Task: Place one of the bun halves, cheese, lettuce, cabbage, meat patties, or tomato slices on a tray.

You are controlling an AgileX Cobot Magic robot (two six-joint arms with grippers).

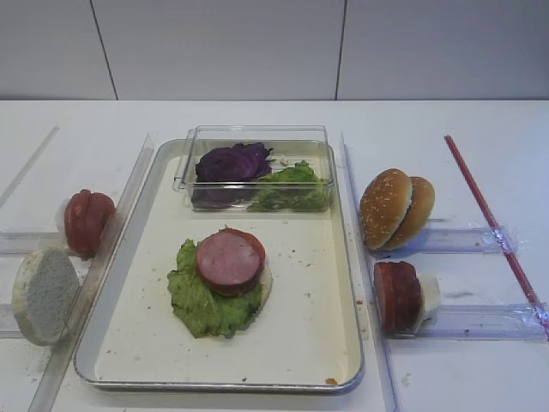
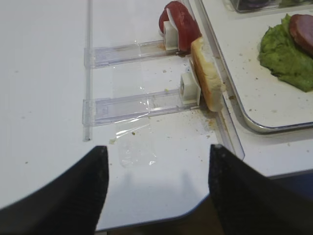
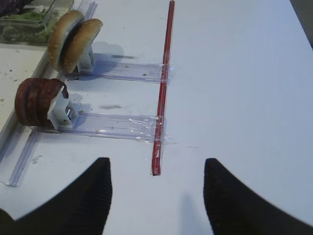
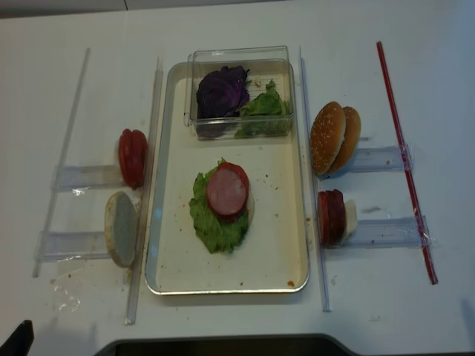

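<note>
Tray (image 1: pixel 137 343) sits mid-table with a stack already on it: a pale bun base barely showing, lettuce (image 1: pixel 202 300) on that, and on top a patty (image 1: pixel 228 260) with what looks like a tomato slice peeking out behind it. Clear box (image 1: pixel 257 176) at the tray's far end holds cabbage (image 1: pixel 232 161) and more lettuce.

Both arms are parked at the near table edge, nothing held. Right gripper (image 3: pixel 156 193) has its jaws wide apart over bare table, just short of the red straw (image 3: pixel 164 83). Left gripper (image 2: pixel 155 188) is likewise spread and empty.

Next layer is a judgement call. For the right arm, the nearest stock is the spare patties (image 3: pixel 36 100), standing on edge in the near rack, ahead and to its left; sesame buns (image 3: pixel 73 39) stand in the rack beyond. For the left arm, the flat bun half (image 2: pixel 208 81) is ahead to its right, with tomato slices (image 2: pixel 178 22) further on.

To do it well: come in from above, jaws straddling one disc's flat faces, lift straight up clear of the white stop, then lay it flat, centred on the stack.
</note>
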